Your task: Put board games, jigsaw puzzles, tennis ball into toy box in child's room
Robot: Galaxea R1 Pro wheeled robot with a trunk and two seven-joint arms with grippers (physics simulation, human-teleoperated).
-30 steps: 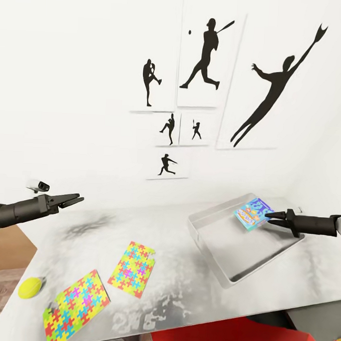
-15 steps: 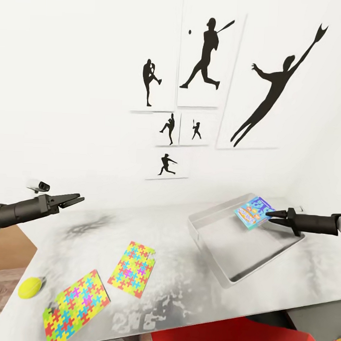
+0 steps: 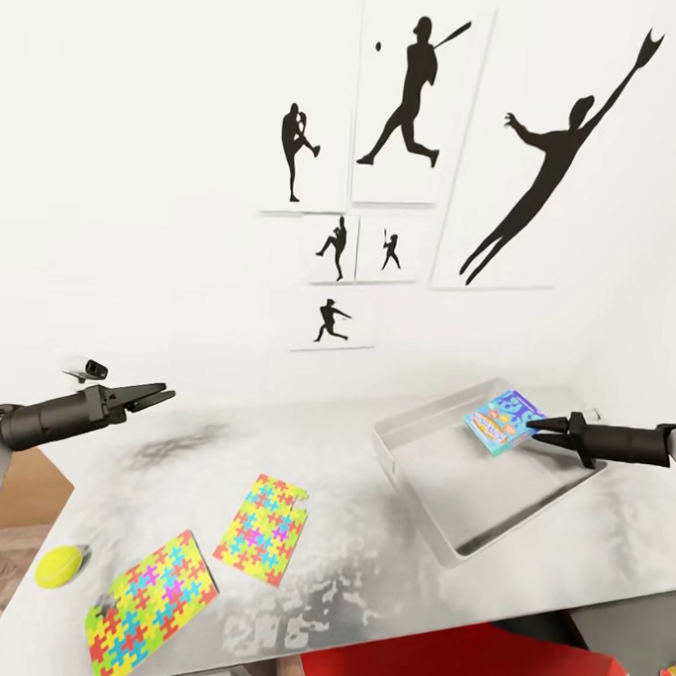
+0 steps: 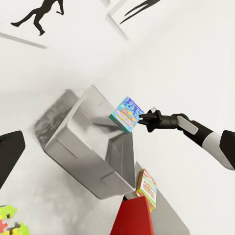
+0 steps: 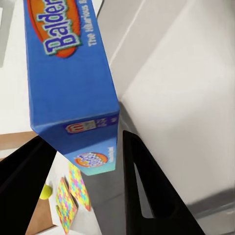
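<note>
While the right claw (image 3: 532,424) hangs over the far corner of the toy box (image 3: 437,522), it's clamped on a blue board game (image 3: 500,419), held tilted above the tray floor, not resting on it. The right wrist view shows the game's edge (image 5: 93,147) sitting between the two dark fingers. The toy box sits on the worktop (image 3: 365,577), with both jigsaw puzzles (image 3: 265,527) (image 3: 150,606) lying flat well apart from it, toward the near corner, side by side. The tennis ball (image 3: 58,566) is just beside the nearer puzzle, at the worktop's edge. The left claw (image 3: 162,395) hovers far from the toy box, fingers wide open, gripping nothing. Another board game (image 4: 147,188) lies past the toy box in the left wrist view.
</note>
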